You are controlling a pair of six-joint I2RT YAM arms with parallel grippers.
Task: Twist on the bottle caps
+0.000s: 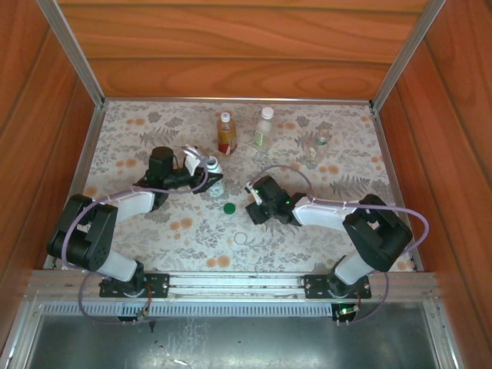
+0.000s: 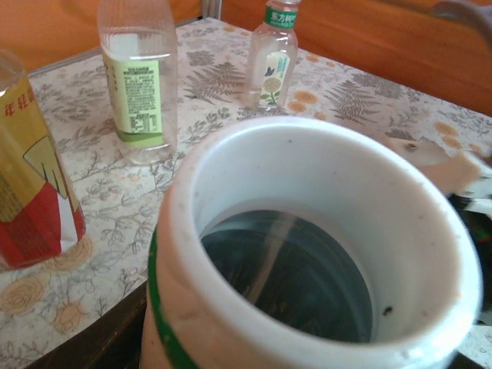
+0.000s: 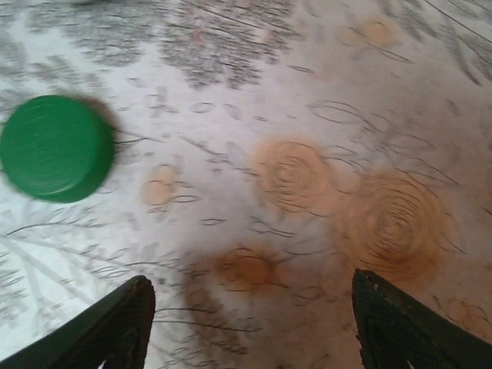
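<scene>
Now grips the white bottle (image 1: 215,181) tight with the left gripper (image 1: 203,171), out on the left side of the flowery table (image 1: 154,127). Stands it upright on the cloth, mouth open and facing up. Shows, from the left wrist, that wide round mouth very close, with a thick white rim and a green band just under it. Looks dark down inside.

Spreads the right gripper (image 3: 261,330) wide apart, with nothing caught between its two dark fingers (image 3: 115,327). Hangs low over the cloth near the middle of the table, tips aimed toward the left arm's side.

Has the dark green cap (image 3: 55,147) lying flat on the cloth. Lies just ahead of the right gripper and off to one side, not touching either finger. Seen from above, sits between the two grippers, near the foot of the white bottle but apart from it.

Lines up three more bottles near the far edge of the table: the amber bottle (image 1: 225,133) with a red label, then the tall clear bottle (image 1: 264,127) with a pale green label, then the short clear bottle (image 1: 320,144) farthest right. Stands all three upright, apart from one another and well away from both grippers. Closes in the table with brown wooden walls (image 1: 231,46).
</scene>
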